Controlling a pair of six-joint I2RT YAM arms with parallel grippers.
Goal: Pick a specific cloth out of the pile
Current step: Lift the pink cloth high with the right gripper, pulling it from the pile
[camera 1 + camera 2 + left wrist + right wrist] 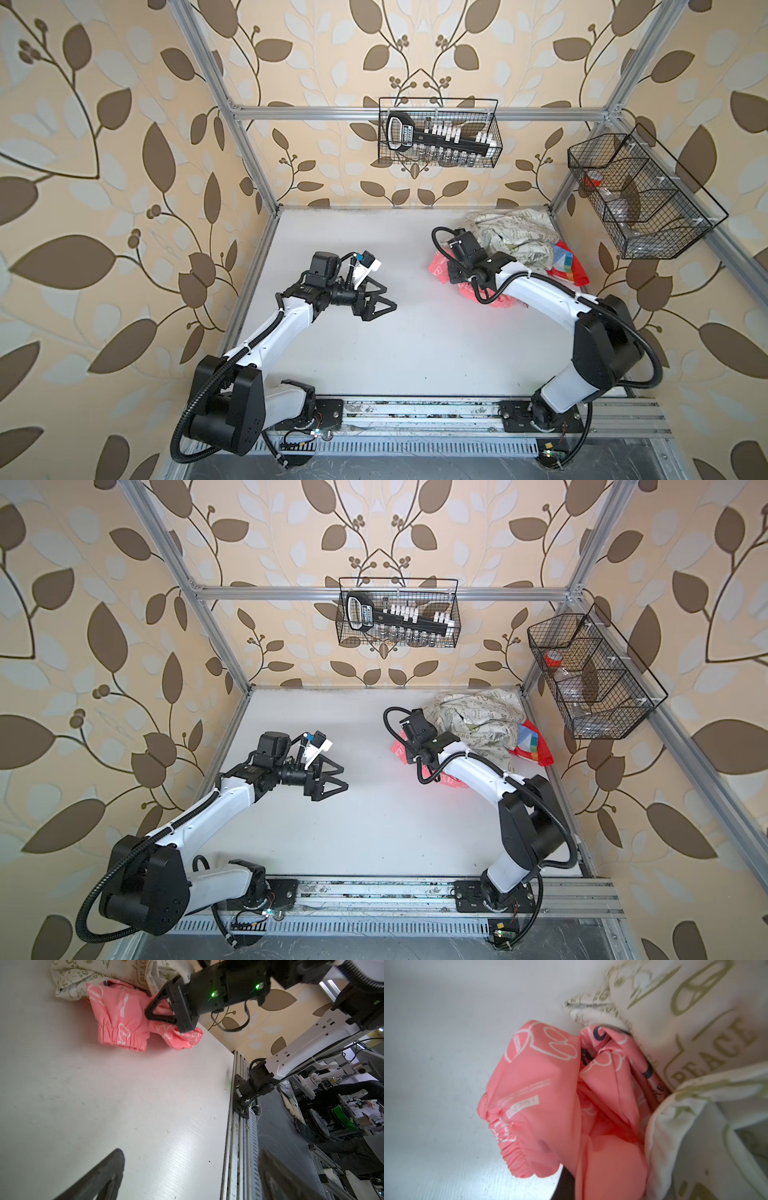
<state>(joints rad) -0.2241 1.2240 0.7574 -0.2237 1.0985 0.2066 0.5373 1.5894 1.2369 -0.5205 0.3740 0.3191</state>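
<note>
One coral cloth (122, 1014) against one pile (79, 976)

The left arm (266, 336) is reaching in from its base toward the middle of the tabletop (415, 353). Its wrist is lying roughly level, and the left tool (388, 297) is hovering over the surface with jaws standing apart. The right arm (544, 286) is bending forward and inward with its wrist tipping downward, and the right tool (149, 1013) is pinching closed on the cloth (120, 1014).
</note>
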